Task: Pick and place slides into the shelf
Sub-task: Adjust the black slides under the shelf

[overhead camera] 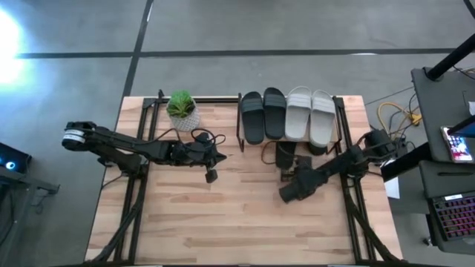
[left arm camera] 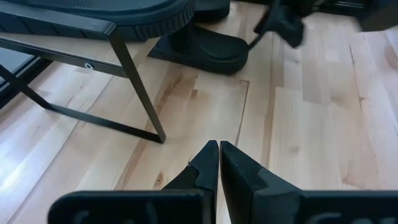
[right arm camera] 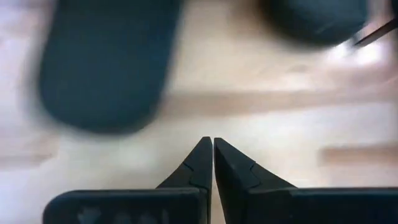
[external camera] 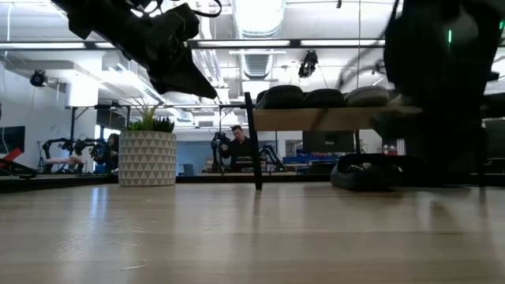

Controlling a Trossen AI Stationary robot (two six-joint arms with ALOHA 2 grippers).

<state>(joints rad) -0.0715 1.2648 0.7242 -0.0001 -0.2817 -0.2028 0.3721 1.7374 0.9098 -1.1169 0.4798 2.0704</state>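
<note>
Black and grey slides already up on the shelf [overhead camera: 341, 111]: black pair [overhead camera: 263, 115] to the left, light grey pair [overhead camera: 311, 115] to the right, side by side on the wooden board. Four of six placed, by the look of it. Last black pair [overhead camera: 286, 154] still down on the table [overhead camera: 223, 222], on the near side of the shelf and partly under it. Right gripper [right arm camera: 212, 142] poised just short of those two, fingers pressed together, holding nothing. Left gripper [left arm camera: 219, 146] likewise closed and empty, waiting left of the shelf, near the potted plant [overhead camera: 182, 109]. Remaining: lift both black slides onto the shelf.
</note>
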